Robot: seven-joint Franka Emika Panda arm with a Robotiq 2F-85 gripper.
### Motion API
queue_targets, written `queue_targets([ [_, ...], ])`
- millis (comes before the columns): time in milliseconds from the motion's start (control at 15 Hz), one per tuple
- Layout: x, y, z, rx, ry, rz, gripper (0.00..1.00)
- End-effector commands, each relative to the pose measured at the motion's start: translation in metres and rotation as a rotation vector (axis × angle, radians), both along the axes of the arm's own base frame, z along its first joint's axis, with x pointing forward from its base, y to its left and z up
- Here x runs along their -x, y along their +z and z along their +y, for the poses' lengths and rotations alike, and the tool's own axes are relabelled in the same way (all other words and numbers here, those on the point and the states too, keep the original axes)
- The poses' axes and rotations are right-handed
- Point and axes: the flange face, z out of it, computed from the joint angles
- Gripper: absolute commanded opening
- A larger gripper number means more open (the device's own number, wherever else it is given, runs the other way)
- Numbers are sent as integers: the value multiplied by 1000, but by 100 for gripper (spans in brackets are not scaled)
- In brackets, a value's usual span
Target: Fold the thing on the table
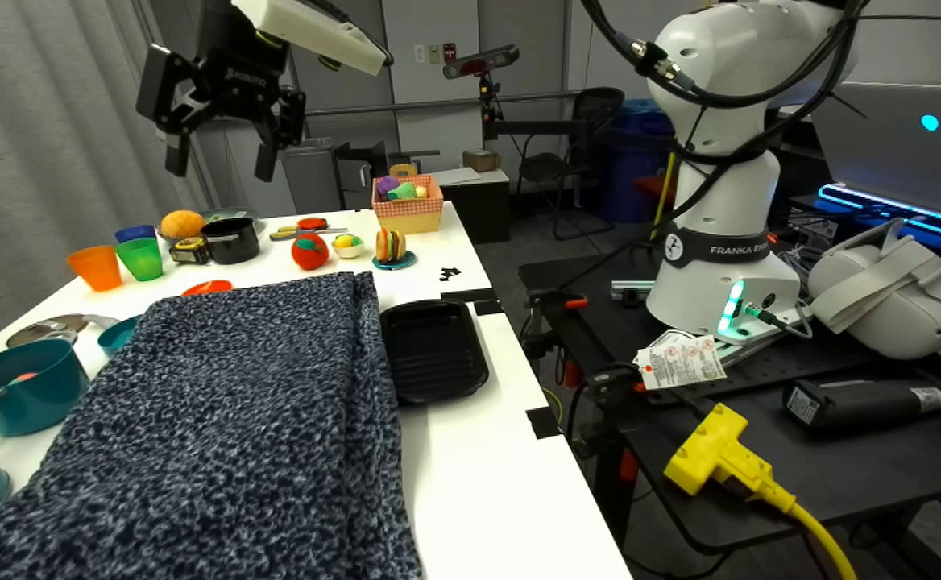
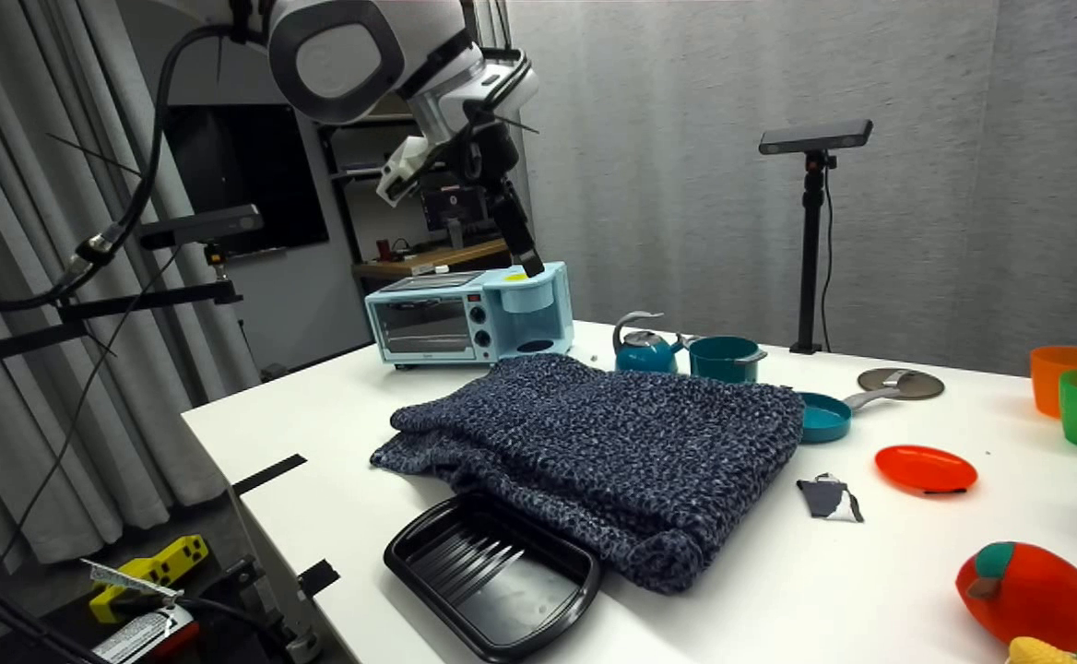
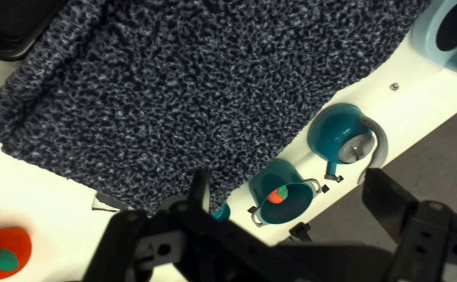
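Note:
The thing is a dark navy-and-black speckled cloth, lying on the white table. Its layers are stacked in a thick, roughly rectangular pile, as the cloth shows with loose, uneven edges along its near side. Seen from above, the cloth fills much of the wrist view, with a long crease near its left edge. My gripper is raised well above the table, apart from the cloth. Its fingers stand wide apart in the wrist view, and nothing is held between them; the gripper faces the table's far edge.
A black tray sits right against the cloth's side. Along the opposite side are a teal pot, a teal kettle and a teal pan. A light-blue toaster oven stands beyond one end, a red plate off the other.

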Motion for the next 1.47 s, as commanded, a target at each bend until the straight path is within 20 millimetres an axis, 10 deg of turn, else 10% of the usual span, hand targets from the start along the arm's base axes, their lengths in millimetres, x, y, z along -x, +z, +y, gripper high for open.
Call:
queue_targets([
  [0, 2, -33, -17, -21, -15, 70, 100],
  [333, 21, -79, -10, -27, 50, 248, 100],
  [800, 23, -81, -6, -20, 26, 232, 100],
  [1400, 37, -99, 71, -76, 395, 420, 100],
])
